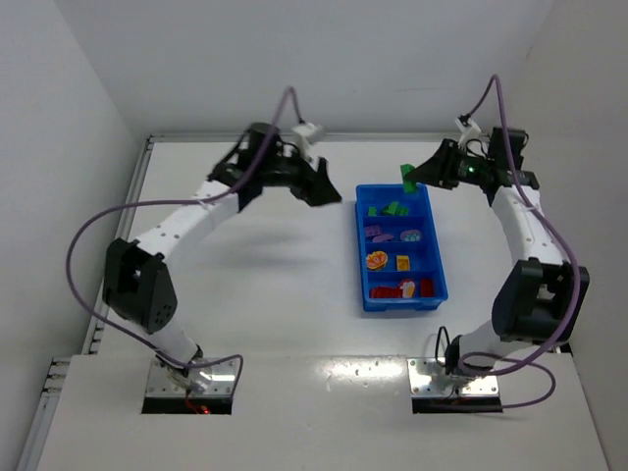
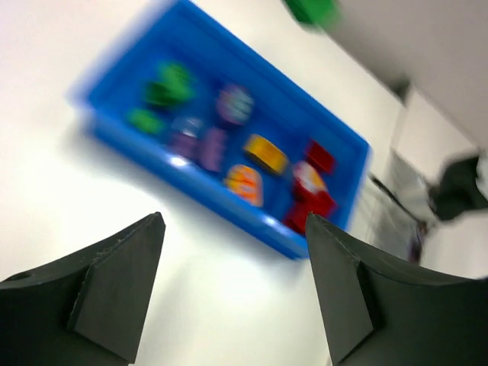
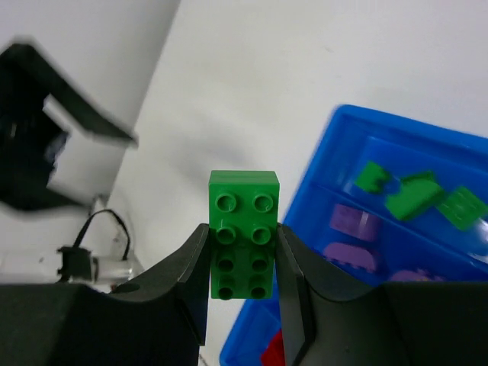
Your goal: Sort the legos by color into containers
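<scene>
The blue tray (image 1: 361, 257) lies right of centre with cross dividers. Its far section holds green legos (image 1: 394, 208), then purple ones (image 1: 378, 234), then yellow and orange ones (image 1: 377, 260), and the near section holds red ones (image 1: 425, 287). My right gripper (image 1: 410, 179) is shut on a green lego (image 3: 244, 233), a two-by-four brick, held in the air just beyond the tray's far rim (image 3: 345, 122). My left gripper (image 1: 322, 188) is open and empty, above the table left of the tray (image 2: 145, 61).
White walls close in the table on the left, far and right sides. The left arm's elbow (image 1: 142, 285) stands at the near left. The right arm's elbow (image 1: 540, 294) stands near the tray's right side.
</scene>
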Available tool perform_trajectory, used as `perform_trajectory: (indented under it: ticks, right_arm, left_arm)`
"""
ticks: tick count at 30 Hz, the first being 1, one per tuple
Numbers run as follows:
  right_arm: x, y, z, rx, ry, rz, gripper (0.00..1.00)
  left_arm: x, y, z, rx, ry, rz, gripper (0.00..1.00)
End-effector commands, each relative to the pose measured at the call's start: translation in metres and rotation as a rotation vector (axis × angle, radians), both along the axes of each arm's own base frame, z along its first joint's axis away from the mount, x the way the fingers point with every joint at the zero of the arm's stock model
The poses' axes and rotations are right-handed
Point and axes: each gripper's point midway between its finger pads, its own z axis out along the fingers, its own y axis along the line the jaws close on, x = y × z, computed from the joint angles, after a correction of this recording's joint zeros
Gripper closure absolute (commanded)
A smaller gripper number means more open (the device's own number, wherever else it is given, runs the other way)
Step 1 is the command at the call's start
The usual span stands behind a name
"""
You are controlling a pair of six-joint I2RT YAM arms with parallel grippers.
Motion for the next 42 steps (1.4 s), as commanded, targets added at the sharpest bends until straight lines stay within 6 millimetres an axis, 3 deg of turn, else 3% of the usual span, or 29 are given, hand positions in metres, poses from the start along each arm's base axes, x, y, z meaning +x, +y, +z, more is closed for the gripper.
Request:
perform_trajectory:
  ticks: [1, 5, 6, 7, 8, 14, 29, 42]
  right_arm:
    - [0.005, 0.036, 0.038, 0.106, -0.119, 0.171, 1.00]
    - [-0.004, 0.093, 0.053, 0.232, -0.084, 0.381, 1.00]
    - [-0.001, 0.101, 0.047, 0.251, -0.058, 0.411, 1.00]
    - [0.000, 0.109, 0.053, 0.264, -0.063, 0.444, 1.00]
    - [-0.006, 0.124, 0.059, 0.298, -0.048, 0.503, 1.00]
    - [-0.001, 0.167, 0.061, 0.357, -0.017, 0.635, 1.00]
    - [-0.019, 0.211, 0.057, 0.363, -0.006, 0.743, 1.00]
    - [-0.031, 0.220, 0.047, 0.368, 0.031, 0.773, 1.00]
  left_arm:
    - [0.039, 0.058, 0.048, -0.125, -0.027, 0.133, 0.19]
    - [0.032, 0.085, 0.037, -0.185, 0.062, 0.062, 0.16]
    - [0.026, 0.085, 0.040, -0.213, 0.069, 0.016, 0.16]
    - [0.022, 0.086, 0.036, -0.229, 0.090, -0.005, 0.16]
    - [0.013, 0.083, 0.045, -0.265, 0.097, -0.062, 0.16]
    - [0.005, 0.078, 0.049, -0.339, 0.168, -0.116, 0.16]
    - [0.024, 0.076, 0.042, -0.366, 0.172, -0.092, 0.16]
    - [0.027, 0.075, 0.046, -0.381, 0.156, -0.095, 0.21]
